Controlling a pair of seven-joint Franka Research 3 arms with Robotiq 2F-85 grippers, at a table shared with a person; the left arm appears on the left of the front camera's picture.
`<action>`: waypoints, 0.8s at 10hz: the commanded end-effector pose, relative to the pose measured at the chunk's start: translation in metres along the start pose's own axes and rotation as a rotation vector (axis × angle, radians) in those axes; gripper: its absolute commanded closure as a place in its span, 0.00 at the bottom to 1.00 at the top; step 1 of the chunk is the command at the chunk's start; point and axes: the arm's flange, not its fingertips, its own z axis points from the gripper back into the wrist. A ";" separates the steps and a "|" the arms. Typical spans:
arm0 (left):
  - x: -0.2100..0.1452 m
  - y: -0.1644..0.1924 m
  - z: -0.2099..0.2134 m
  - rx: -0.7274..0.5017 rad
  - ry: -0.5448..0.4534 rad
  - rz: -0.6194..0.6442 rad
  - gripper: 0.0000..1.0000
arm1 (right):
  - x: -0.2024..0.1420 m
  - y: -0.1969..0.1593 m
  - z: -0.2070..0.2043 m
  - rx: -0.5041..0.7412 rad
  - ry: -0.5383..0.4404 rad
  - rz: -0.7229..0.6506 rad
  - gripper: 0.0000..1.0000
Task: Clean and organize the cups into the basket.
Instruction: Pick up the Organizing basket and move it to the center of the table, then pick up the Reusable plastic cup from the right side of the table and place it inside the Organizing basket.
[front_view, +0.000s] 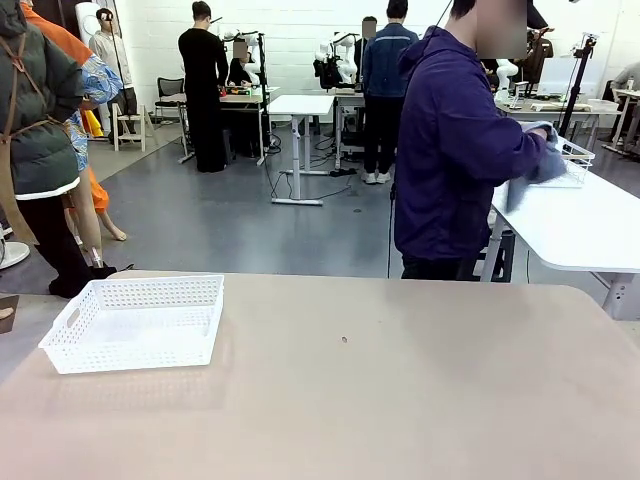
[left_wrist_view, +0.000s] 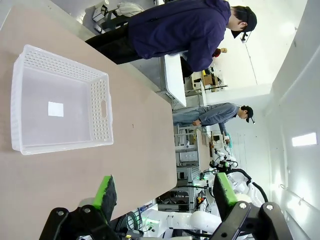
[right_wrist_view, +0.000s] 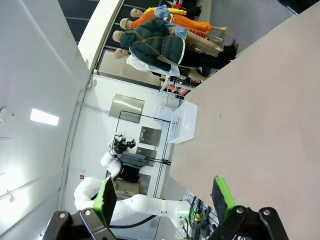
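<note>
The white lattice basket (front_view: 135, 322) sits empty on the left part of the tan table; the left wrist view shows it from above as the basket (left_wrist_view: 60, 102), with a small white label on its floor. In the right wrist view the basket (right_wrist_view: 183, 123) stands far off at the table's edge. My left gripper (left_wrist_view: 165, 192) is open well above the table, nothing between its green pads. My right gripper (right_wrist_view: 164, 195) is open too and holds nothing. The cups are out of view. A person in a purple jacket (front_view: 450, 150) stands beyond the table's far edge, turned toward a side table.
A white side table (front_view: 580, 225) with a white wire-frame basket (front_view: 575, 160) on it stands at the right, where the person's hands are busy. The tan table (front_view: 400, 390) has a small dark speck near its middle.
</note>
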 end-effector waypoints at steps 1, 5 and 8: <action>0.001 0.000 0.000 -0.008 0.004 -0.003 0.00 | 0.001 0.001 0.001 0.006 0.000 0.004 0.00; 0.001 0.000 0.000 -0.008 0.004 -0.003 0.00 | 0.001 0.001 0.001 0.006 0.000 0.004 0.00; 0.001 0.000 0.000 -0.008 0.004 -0.003 0.00 | 0.001 0.001 0.001 0.006 0.000 0.004 0.00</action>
